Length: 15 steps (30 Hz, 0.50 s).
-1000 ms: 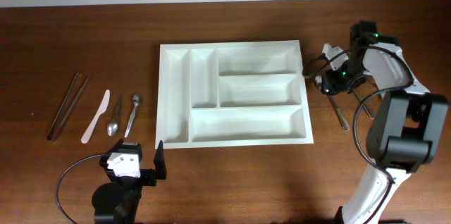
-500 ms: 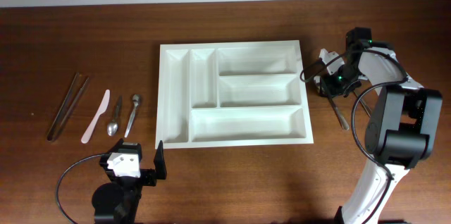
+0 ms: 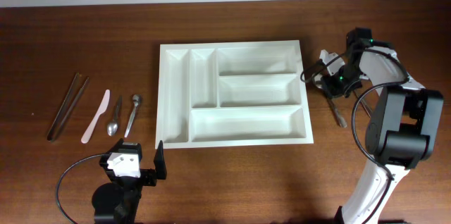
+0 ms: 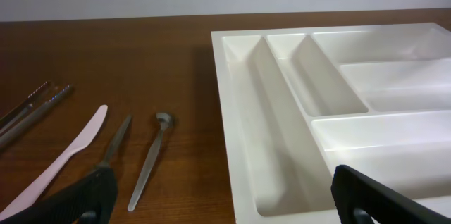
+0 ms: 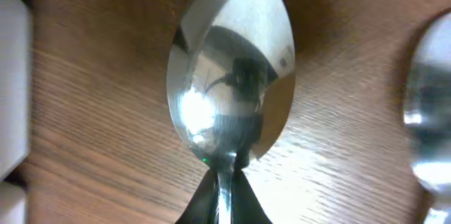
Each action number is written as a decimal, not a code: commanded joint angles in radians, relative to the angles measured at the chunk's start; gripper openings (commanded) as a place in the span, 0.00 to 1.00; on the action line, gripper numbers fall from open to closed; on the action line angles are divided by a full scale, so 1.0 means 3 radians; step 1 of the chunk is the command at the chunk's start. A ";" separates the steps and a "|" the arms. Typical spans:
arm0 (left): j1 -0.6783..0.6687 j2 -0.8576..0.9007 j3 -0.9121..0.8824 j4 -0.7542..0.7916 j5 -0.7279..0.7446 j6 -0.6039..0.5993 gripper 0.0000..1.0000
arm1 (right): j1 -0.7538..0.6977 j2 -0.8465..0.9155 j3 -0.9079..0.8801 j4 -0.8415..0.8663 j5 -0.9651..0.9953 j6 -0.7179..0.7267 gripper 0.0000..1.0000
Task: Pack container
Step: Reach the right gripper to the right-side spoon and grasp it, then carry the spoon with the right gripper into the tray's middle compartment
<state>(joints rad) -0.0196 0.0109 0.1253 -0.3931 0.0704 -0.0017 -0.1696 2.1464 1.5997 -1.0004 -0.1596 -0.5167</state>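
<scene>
Far left, the tongs point(image 3: 67, 104) lie on the table point(image 3: 232, 182). Next comes the white knife point(image 3: 95, 116), then a dark-handled utensil point(image 3: 115, 116) and a round-headed one point(image 3: 133, 113). All four rest on the wood, well apart from the container point(image 3: 232, 144).

The left gripper point(image 3: 132, 164) hangs low at the near edge, just off the container's near left corner. Its jaws are spread wide with nothing between them. Its wrist view looks out across the utensils and the two narrow compartments.

Centre of the table now: the container sits square, long side toward the arms. Every one of its five compartments shows bare white. By my reading nothing is packed yet, so the whole job is ahead. There are four pieces on the left, plus whatever sits on the right.

Over to the right, and this is where the action is. The right gripper point(image 3: 331, 83) is down at the table just beside the container's right wall. Its wrist view is filled by a spoon point(image 5: 229, 69), bowl up and away from the camera. The dark fingers point(image 5: 197, 210) pinch in tight on either side of its neck. The jaws look brought together onto that neck, so I call it gripped. Whether the spoon is clear of the wood, I cannot tell. Another steel piece point(image 5: 430, 111) shows at the right edge, near the spoon but apart from it. The container's white wall peeks in on the left of that view, so it's a short trip across.
</scene>
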 commanded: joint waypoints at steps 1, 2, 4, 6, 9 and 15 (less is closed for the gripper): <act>-0.0013 -0.0017 -0.0025 0.0011 -0.0025 -0.0019 0.99 | 0.0000 -0.0066 0.0735 -0.0263 -0.0048 0.0001 0.04; -0.0013 -0.0017 -0.0025 0.0011 -0.0025 -0.0019 0.99 | 0.0000 -0.0066 0.0965 -0.0392 -0.0058 0.0000 0.04; -0.0013 -0.0017 -0.0025 0.0011 -0.0025 -0.0019 0.99 | 0.0004 -0.0066 0.1404 -0.0633 -0.0142 -0.0003 0.04; -0.0013 -0.0017 -0.0025 0.0011 -0.0025 -0.0019 0.99 | 0.0032 -0.0066 0.1797 -0.0855 -0.0388 -0.0155 0.04; -0.0013 -0.0017 -0.0025 0.0011 -0.0025 -0.0019 0.99 | 0.0158 -0.0066 0.2132 -0.1191 -0.0936 -0.0842 0.04; -0.0013 -0.0017 -0.0025 0.0011 -0.0025 -0.0019 0.99 | 0.0613 -0.0058 0.2140 -0.1748 -0.1499 -0.2074 0.04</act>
<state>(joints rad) -0.0196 0.0109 0.1249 -0.3931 0.0704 -0.0017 -0.0650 2.1384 2.2356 -1.4868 -0.4686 -0.8841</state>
